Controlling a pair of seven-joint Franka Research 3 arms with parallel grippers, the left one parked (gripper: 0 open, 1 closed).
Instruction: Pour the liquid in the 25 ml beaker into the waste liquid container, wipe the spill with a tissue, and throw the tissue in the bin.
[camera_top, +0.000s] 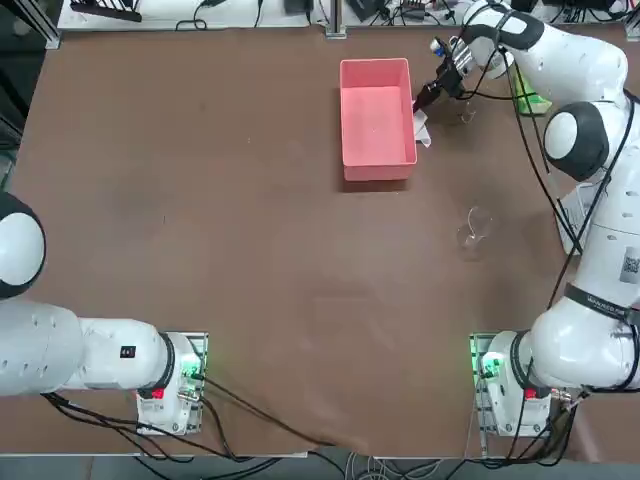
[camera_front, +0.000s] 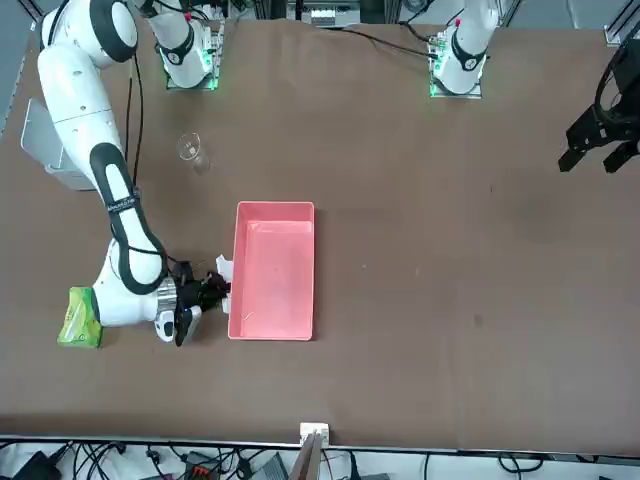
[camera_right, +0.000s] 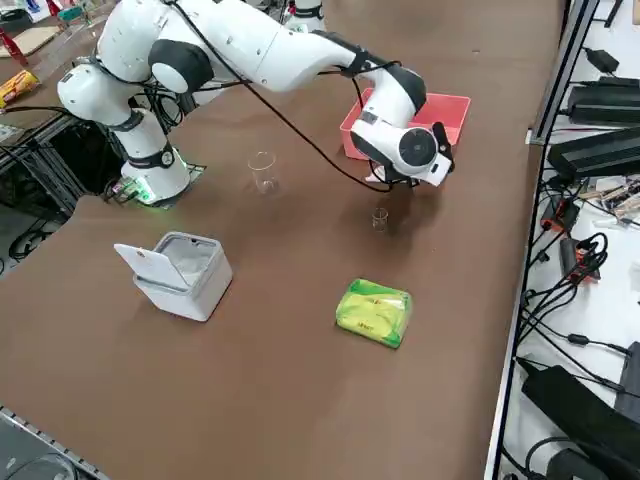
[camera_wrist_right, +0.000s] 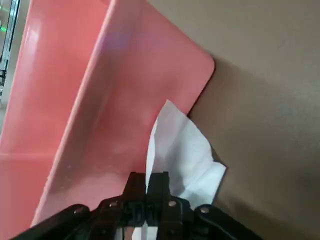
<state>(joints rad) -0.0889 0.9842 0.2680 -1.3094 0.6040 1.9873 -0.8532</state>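
On the brown counter (camera_top: 250, 260), at the side near to the robot's base, there is a white plastic bin (camera_right: 196, 296), and its lid (camera_right: 151, 266) is open and leans outward. Also on this near side, between the bin and the middle of the counter, a larger clear glass vessel (camera_right: 263, 173) stands upright, apart from the other things.

Farther out is the pink rectangular plastic tub with low walls (camera_top: 378, 120), which is the waste liquid container. Just outside its wall, on the robot's right side, the right hand (camera_wrist_right: 146, 178) is closed on a small white crumpled paper tissue (camera_wrist_right: 182, 157). The tissue spreads out from both sides of the fingers, and I cannot tell if it touches the wall of the tub.

A little to the right of the hand, the tiny clear glass beaker (camera_right: 380, 219) stands upright on the counter; I cannot tell if liquid is inside. More to the right, at the far side, lies the bright green tissue pack (camera_right: 374, 312).
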